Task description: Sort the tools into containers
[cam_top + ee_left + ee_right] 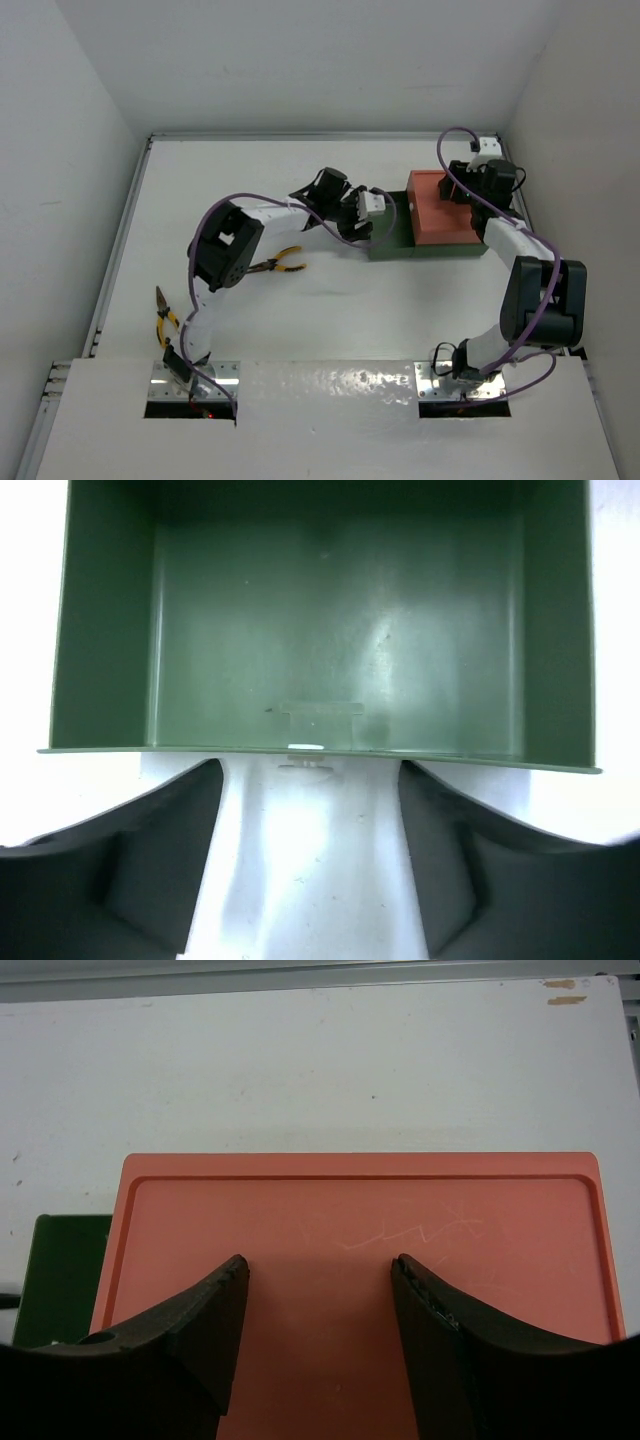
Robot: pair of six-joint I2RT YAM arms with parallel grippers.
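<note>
The dark green shallow rectangular plastic tray (100, 630) lies straight ahead of the left pincer (310, 770). Its long axis runs left to right across the white worktop (300, 170), and its near wall sits just beyond the spread fingertips. The left arm is stretched well forward and low, wrist aimed at that wall.

The orange-red flat rectangular tray (360, 1210) rests on top of the green one, towards its right end. The right pincer (318, 1262) hangs directly over it, also spread and holding nothing; whether its tips touch the surface is hard to tell. The right arm is folded back over the stack.

Two yellow-handled pliers (283, 264) (163, 318) lie on the worktop beside the left arm, well apart from the trays. Fetching the pliers looks like the next job.
</note>
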